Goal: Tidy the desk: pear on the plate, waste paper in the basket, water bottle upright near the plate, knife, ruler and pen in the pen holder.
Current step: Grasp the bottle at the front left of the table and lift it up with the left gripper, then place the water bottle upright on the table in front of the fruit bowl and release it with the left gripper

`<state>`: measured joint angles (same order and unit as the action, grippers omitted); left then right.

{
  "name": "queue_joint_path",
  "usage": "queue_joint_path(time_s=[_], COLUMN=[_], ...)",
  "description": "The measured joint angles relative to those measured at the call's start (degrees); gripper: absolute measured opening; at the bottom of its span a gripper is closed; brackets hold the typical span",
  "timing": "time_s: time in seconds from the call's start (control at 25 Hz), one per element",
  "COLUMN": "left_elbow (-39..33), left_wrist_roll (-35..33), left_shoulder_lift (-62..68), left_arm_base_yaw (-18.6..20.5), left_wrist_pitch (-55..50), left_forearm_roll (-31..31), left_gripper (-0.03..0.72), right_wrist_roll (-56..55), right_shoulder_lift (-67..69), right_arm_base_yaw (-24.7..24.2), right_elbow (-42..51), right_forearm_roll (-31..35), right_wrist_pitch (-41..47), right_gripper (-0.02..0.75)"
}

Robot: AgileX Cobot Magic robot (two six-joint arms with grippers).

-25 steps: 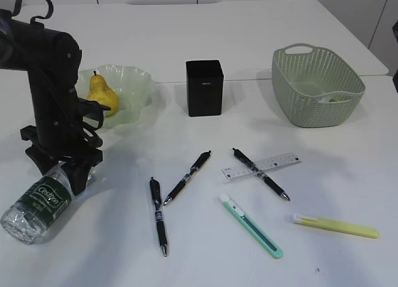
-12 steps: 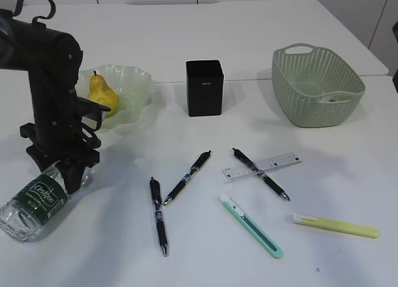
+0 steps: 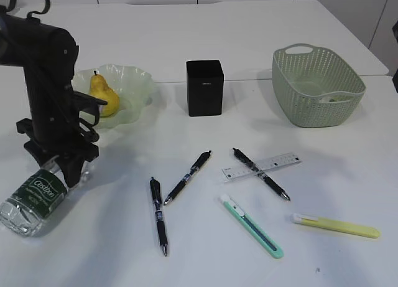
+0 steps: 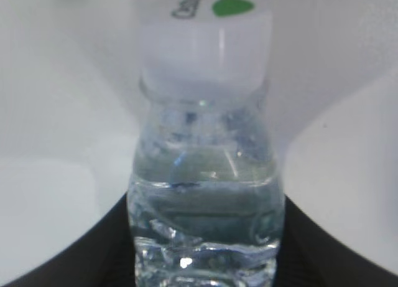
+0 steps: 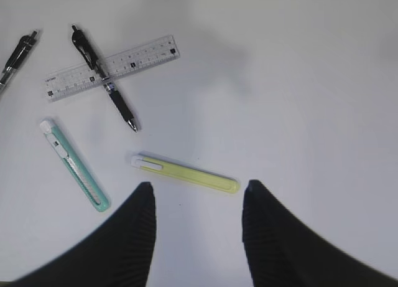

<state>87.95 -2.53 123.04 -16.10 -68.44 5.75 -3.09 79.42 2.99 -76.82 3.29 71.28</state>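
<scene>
On the plain white bench (image 3: 205, 249) the left gripper (image 3: 61, 164) has its jaws pinching the neck of the small clear plastic water bottle with white cap and dark green label (image 3: 34, 197) — the bottle tilts, base toward the bench edge. The small yellow pear (image 3: 103, 94) lies in the pale green ruffled glass plate (image 3: 140, 88). The right gripper (image 5: 198, 221) hovers with jaws spread above a yellow-green knife (image 5: 185, 173) — near the short clear plastic ruler (image 5: 115, 67), which a black pen (image 5: 104, 77) crosses.
</scene>
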Motion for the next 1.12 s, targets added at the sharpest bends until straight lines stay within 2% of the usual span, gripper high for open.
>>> queue_joint_path(time_s=[0.76,0.88,1.12], left_elbow=[-1.60,-6.16,-21.83], left_wrist_roll=[4.61,5.99,6.64], left_shoulder_lift=[-19.26,-23.13,-33.69], left_arm_base_yaw=[0.17,0.17,0.17], left_wrist_pitch=[3.09,7.70,25.08], left_forearm_roll=[0.02,0.02,0.13], left_gripper=[0.362,0.362,0.362], right_wrist_roll=[0.35,0.35,0.35], right_shoulder_lift=[0.00,0.00,0.00], right_arm_base_yaw=[0.00,0.00,0.00], right_elbow=[0.00,0.00,0.00], right_forearm_roll=[0.03,0.03,0.03], right_wrist_pitch=[0.00,0.00,0.00], right_gripper=[0.373,0.373,0.372])
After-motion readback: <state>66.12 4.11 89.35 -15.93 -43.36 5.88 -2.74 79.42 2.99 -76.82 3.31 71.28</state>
